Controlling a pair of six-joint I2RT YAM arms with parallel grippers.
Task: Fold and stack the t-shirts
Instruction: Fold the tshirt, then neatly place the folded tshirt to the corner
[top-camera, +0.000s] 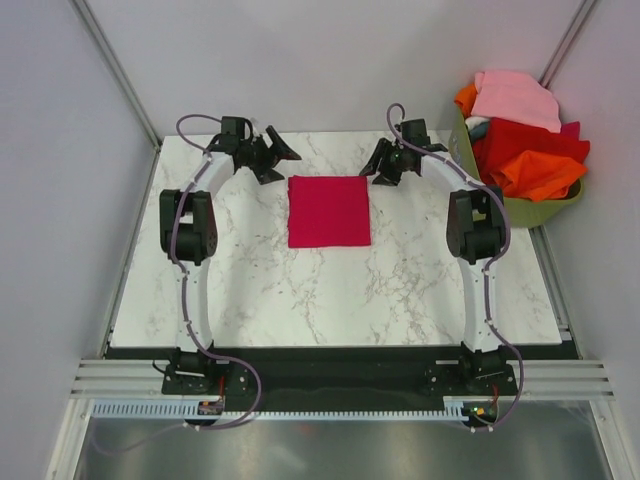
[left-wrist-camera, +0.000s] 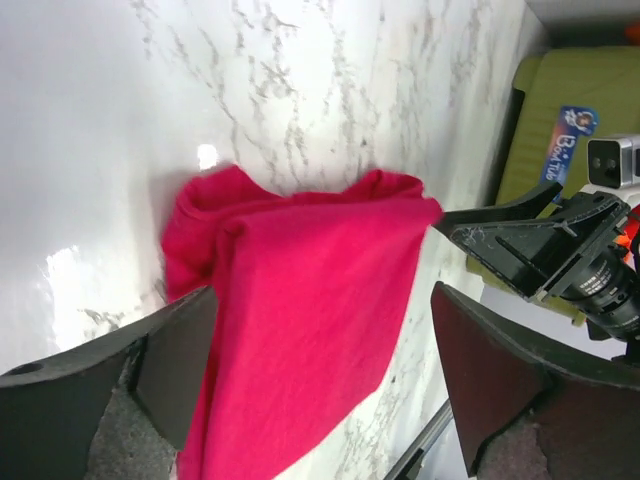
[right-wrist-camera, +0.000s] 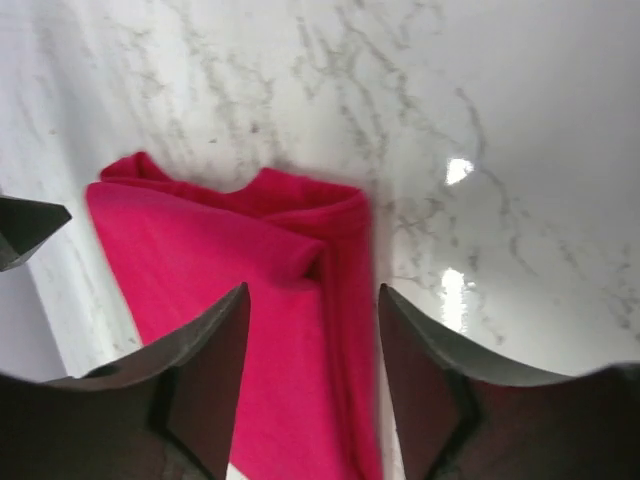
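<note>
A crimson t-shirt (top-camera: 329, 210) lies folded into a neat square on the marble table (top-camera: 300, 290), at the far middle. It shows in the left wrist view (left-wrist-camera: 300, 320) and the right wrist view (right-wrist-camera: 250, 300) with folded layers at its edge. My left gripper (top-camera: 278, 157) hovers open and empty at the shirt's far left corner. My right gripper (top-camera: 380, 166) hovers open and empty at its far right corner. Neither touches the cloth. In the left wrist view my left gripper (left-wrist-camera: 320, 380) has its jaws wide apart. In the right wrist view my right gripper (right-wrist-camera: 312, 380) is open too.
An olive-green basket (top-camera: 545, 212) stands on the table's far right corner, piled with pink (top-camera: 515, 97), red (top-camera: 525, 142) and orange (top-camera: 540, 175) t-shirts. The basket's wall (left-wrist-camera: 560, 110) shows in the left wrist view. Grey walls surround the table.
</note>
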